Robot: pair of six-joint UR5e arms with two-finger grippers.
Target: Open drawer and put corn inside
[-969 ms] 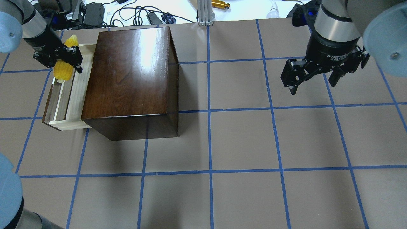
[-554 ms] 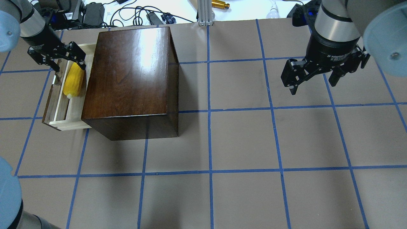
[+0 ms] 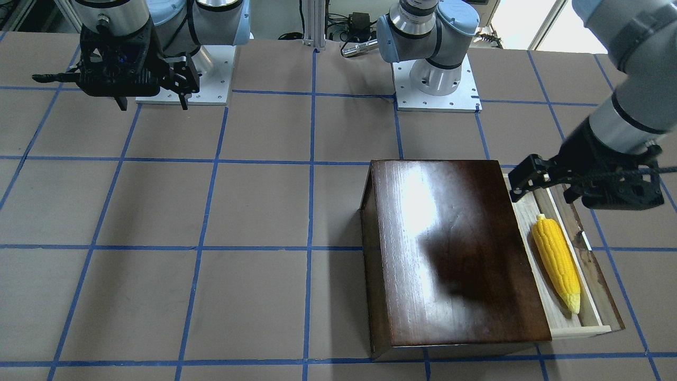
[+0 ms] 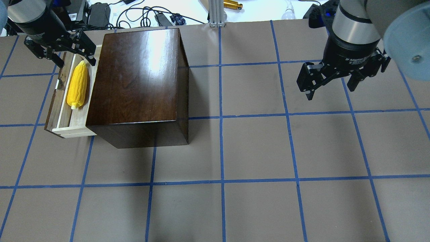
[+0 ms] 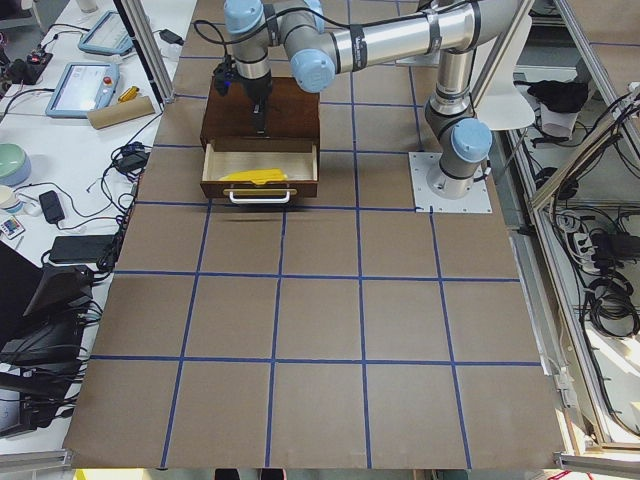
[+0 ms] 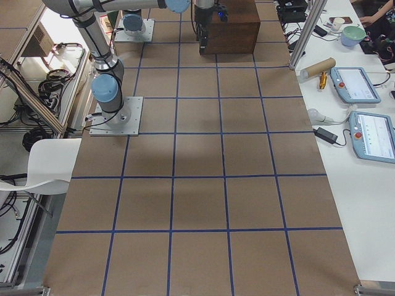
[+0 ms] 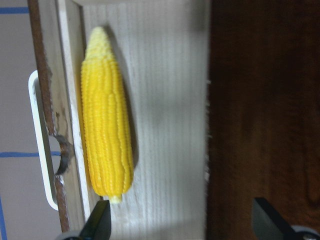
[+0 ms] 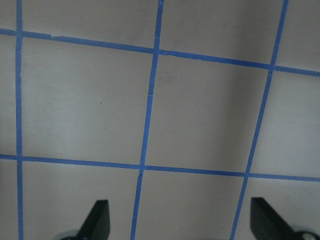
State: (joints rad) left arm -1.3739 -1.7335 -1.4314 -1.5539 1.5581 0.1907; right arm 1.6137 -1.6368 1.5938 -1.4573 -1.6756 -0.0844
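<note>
Seen from overhead, the shallow pale-wood drawer tray (image 4: 74, 131) stood open upward, though the glossy dark-brown wooden box (image 4: 134, 77) at its 3 o'clock roofed its inner part. The bright yellow toy corn cob (image 4: 78, 84) lay along the middle of the tray. The left gripper (image 4: 77, 64), jaws spread, hung at the cob's 12 o'clock. The brown blue-gridded counter (image 4: 255, 148) gave open room at the box's 3 o'clock, under the right gripper (image 4: 330, 93).

Silver-grey arm tubes (image 4: 352, 23) end in pale-blue joint caps (image 4: 408, 37), one showing a small screw (image 4: 416, 58), and just above the black right claw (image 4: 331, 92), which matches the black left claw (image 4: 77, 62), a black collar (image 4: 347, 50) carries white lettering (image 4: 356, 60), while a thin black cable (image 3: 653, 170) runs beside the left one.
</note>
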